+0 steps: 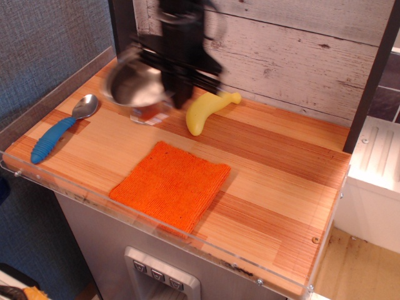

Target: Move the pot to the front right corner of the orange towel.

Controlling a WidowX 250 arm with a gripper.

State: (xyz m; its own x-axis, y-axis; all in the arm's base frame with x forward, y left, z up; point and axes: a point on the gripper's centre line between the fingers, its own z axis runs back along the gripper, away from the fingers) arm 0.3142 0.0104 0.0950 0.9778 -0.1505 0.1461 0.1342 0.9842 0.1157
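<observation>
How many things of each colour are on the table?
Silver: 1, the pot, held up in the gripper
Yellow: 1, the banana
Orange: 1, the towel
Blue and silver: 1, the spoon
Total: 4

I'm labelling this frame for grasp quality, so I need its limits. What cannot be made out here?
- Gripper: motion blur smears it, so the jaw position and grip on the pot are unreadable.
- Pot: blurred; its handles and inside are unclear.
- Arm above the gripper: cut off by the top edge.
- Banana: its left end sits behind the blurred gripper.
- Orange towel and spoon show clearly.
</observation>
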